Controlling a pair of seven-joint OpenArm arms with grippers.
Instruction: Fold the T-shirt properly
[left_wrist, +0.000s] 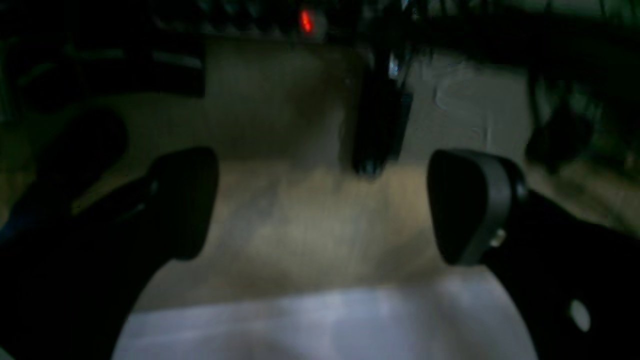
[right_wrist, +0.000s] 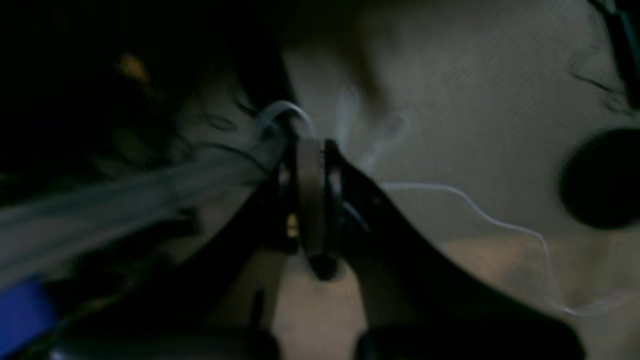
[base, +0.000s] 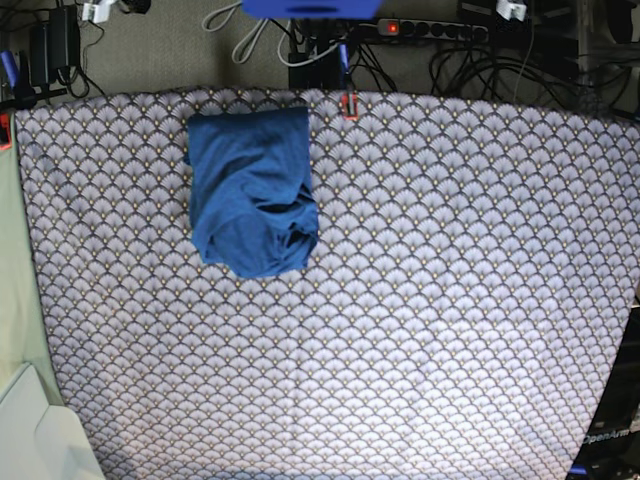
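My right gripper (right_wrist: 312, 210) fills the middle of a dark, blurred picture, its two black fingers (right_wrist: 332, 200) pressed together with nothing visible between them. Below and behind lies a pale floor (right_wrist: 475, 100) with a thin white cable (right_wrist: 500, 222) curling across it. A blurred pale band (right_wrist: 125, 195) stretches away to the left.

A tablecloth (base: 420, 300) with a scallop pattern in grey and white is covering the whole table. Beyond its far edge, a power strip (base: 440, 30) with a glowing red switch is lying on the floor among tangled black cables (base: 470, 60), and a blue object (base: 310, 7) is sitting at the top edge of the base view.
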